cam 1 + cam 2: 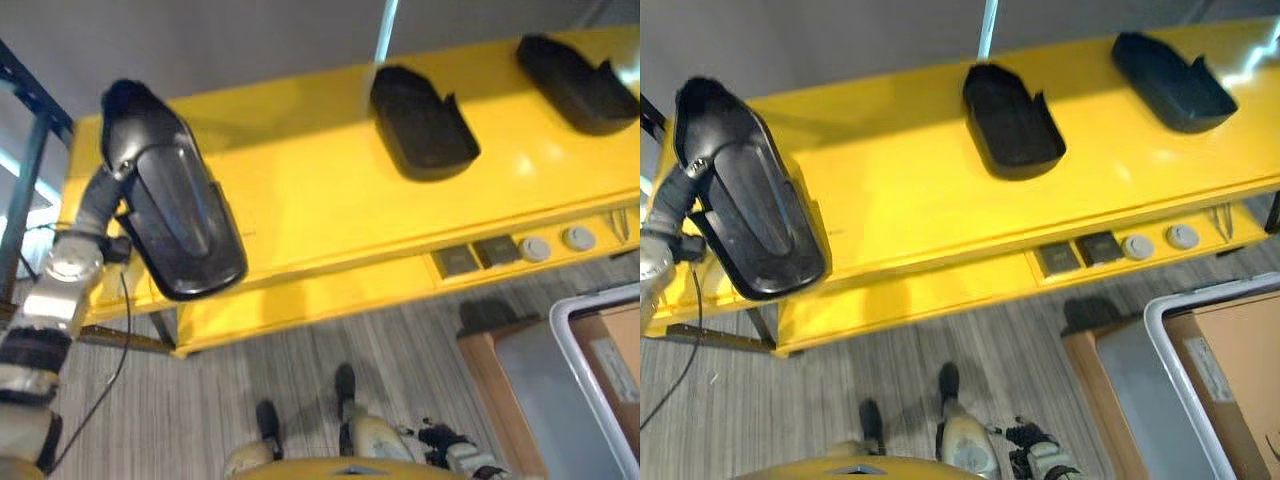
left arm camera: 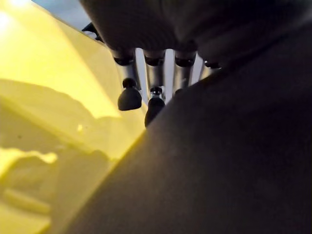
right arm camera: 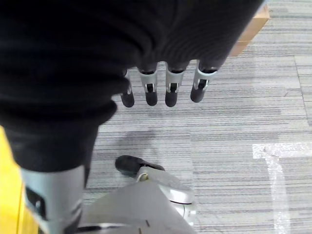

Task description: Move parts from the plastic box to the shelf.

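Observation:
A long black moulded part (image 1: 175, 200) hangs tilted over the left end of the yellow shelf (image 1: 320, 190). My left hand (image 2: 129, 92) is behind it, fingers curled over its edge; the part (image 2: 219, 165) looms dark beside them in the left wrist view. Two similar black parts (image 1: 420, 120) (image 1: 575, 80) lie on the shelf top, at the middle and the right. The grey plastic box (image 1: 560, 330) with a white rim stands on the floor at the lower right. My right hand (image 3: 158, 87) hangs over the carpet, fingers straight and holding nothing.
A panel with sockets and round buttons (image 1: 500, 250) sits in the shelf's front edge. A brown cardboard box (image 1: 620, 360) lies in the plastic box. A dark blue rack frame (image 1: 25, 190) stands at the left of the shelf.

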### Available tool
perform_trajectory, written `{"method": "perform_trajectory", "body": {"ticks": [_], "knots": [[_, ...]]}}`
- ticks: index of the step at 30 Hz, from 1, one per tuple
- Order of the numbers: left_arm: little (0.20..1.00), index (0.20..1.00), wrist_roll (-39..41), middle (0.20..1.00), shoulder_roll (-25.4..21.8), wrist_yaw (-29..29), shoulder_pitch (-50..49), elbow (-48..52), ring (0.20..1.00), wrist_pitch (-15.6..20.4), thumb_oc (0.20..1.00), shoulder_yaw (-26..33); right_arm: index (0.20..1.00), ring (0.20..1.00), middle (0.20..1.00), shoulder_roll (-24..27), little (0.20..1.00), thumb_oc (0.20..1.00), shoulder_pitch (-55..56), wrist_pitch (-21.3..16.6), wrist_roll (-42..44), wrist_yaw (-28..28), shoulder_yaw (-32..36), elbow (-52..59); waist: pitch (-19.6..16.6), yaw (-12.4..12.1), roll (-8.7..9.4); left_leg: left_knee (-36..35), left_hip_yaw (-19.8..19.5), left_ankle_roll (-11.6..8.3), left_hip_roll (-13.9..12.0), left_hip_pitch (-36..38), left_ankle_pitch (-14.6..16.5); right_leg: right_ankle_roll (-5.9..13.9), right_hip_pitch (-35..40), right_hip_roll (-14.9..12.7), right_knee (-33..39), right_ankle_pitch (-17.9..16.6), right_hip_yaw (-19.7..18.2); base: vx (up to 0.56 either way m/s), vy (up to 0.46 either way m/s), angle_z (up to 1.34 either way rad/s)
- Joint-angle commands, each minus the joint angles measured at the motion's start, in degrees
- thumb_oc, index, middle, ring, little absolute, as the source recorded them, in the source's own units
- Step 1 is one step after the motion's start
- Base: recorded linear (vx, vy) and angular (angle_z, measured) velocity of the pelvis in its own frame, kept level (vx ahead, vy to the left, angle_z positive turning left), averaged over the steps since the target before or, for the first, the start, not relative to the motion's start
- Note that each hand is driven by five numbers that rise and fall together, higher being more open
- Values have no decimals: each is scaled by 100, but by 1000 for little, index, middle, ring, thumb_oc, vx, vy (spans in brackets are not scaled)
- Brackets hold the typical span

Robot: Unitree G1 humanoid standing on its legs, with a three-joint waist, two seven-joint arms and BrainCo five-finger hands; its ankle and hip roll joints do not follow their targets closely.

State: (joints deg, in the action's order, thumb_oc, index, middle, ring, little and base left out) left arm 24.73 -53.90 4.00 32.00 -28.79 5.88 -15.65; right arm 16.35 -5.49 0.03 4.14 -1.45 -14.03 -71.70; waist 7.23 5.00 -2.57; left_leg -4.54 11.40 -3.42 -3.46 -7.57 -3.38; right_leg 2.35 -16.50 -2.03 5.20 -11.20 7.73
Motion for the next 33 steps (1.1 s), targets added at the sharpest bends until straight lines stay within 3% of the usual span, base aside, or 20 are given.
{"method": "perform_trajectory", "body": {"ticks": [1,2,9,18,20,21,26,33], "knots": [[200,200,15,200,-531,-47,959,-422,200,103,200,-86,1000,1000,1000,-150,1000,1000,-222,3,65,89,-248,-18,204,87,68,-46,-509,22,-114,-58,355,525,327,-108,-20,749,38,-36,-19,-9],[200,200,-159,200,-582,-99,1302,-755,200,22,200,-388,1000,1000,1000,-128,1000,1000,-289,10,91,83,-293,-48,271,103,74,-46,-509,15,-115,-150,316,535,237,-108,-20,710,31,-18,-16,-13],[200,200,-288,200,-430,-84,2076,-1756,200,22,200,-942,1000,1000,1000,-208,1000,1000,-435,-12,228,103,-451,-108,432,128,122,-46,-488,-16,-150,-355,246,560,42,-106,-20,648,16,0,-7,-7],[200,200,-325,200,-222,-85,2076,-1798,200,2,200,-1077,1000,1000,1000,-343,1000,1000,-580,-45,306,103,-616,-113,571,128,168,-46,-486,-37,-165,-499,209,570,-96,-105,-20,624,13,0,0,0],[586,586,-349,586,-169,-66,2088,-1883,586,-18,586,-1064,1000,1000,1000,-353,1000,1000,-594,-51,356,86,-594,-121,575,138,181,-46,-481,-38,-176,-489,213,565,-98,-99,-20,629,13,0,0,0],[1000,1000,-370,1000,-176,-60,2079,-1858,1000,-20,1000,-1050,1000,1000,1000,-352,1000,1000,-589,-53,384,77,-565,-111,573,136,186,-46,-471,-40,-184,-479,218,563,-89,-96,-20,636,9,0,0,0],[1000,1000,-646,1000,-226,-52,2014,-1528,1000,-48,1000,-1088,1000,1000,1000,-320,1000,1000,-513,-53,406,84,-510,-136,547,130,193,-46,-448,-45,-193,-357,250,542,9,-82,-20,680,-10,0,0,0],[1000,1000,-1175,1000,69,110,1743,-1558,1000,-198,1000,-850,1000,1000,1000,-293,1000,1000,-335,-42,263,138,-546,-22,463,139,205,-46,-387,-40,-217,-93,298,509,252,-64,-20,769,-57,0,0,0]]}}
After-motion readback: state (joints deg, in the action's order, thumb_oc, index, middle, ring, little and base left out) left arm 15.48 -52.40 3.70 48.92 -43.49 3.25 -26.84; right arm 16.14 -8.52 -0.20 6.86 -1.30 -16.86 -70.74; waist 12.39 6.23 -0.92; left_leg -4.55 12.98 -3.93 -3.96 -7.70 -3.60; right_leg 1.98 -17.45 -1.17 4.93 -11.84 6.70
